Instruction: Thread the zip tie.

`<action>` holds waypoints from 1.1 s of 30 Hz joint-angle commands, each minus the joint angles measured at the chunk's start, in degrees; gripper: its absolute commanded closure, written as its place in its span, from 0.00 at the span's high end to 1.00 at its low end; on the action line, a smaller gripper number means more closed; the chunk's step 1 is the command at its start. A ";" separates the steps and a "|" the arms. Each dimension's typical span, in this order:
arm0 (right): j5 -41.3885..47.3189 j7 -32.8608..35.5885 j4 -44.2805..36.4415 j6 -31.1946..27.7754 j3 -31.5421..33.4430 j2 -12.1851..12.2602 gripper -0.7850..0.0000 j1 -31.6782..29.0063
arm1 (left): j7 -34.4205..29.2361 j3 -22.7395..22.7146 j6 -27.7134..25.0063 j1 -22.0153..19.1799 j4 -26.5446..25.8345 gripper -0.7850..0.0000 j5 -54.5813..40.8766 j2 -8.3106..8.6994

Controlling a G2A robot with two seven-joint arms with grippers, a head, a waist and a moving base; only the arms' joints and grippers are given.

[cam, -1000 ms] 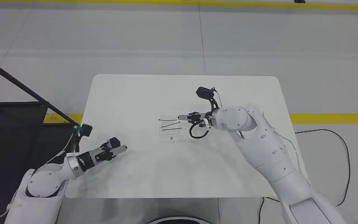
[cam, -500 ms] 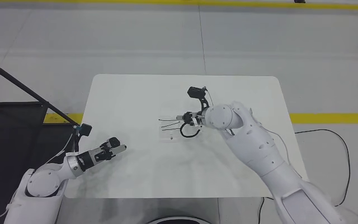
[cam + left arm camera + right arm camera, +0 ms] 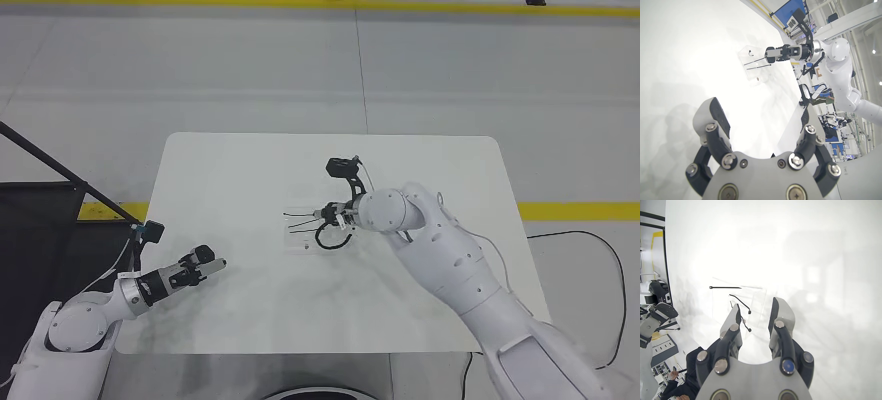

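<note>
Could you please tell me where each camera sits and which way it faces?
Top view: above the arms, facing down at the table; both arms show.
Left wrist view: on that wrist, facing across the table to the tray; the open left gripper shows.
Right wrist view: on that wrist, facing the zip ties; the open right gripper shows.
Shared: all see the tray.

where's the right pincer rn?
Top view: right pincer, open, is near the middle of the table, over the clear tray, at the zip ties' right ends.
</note>
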 commanded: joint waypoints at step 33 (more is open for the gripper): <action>-5.61 1.23 -2.13 -0.16 1.52 -0.95 0.02 -1.76 | 0.00 0.00 0.00 0.00 0.00 1.00 0.00 0.00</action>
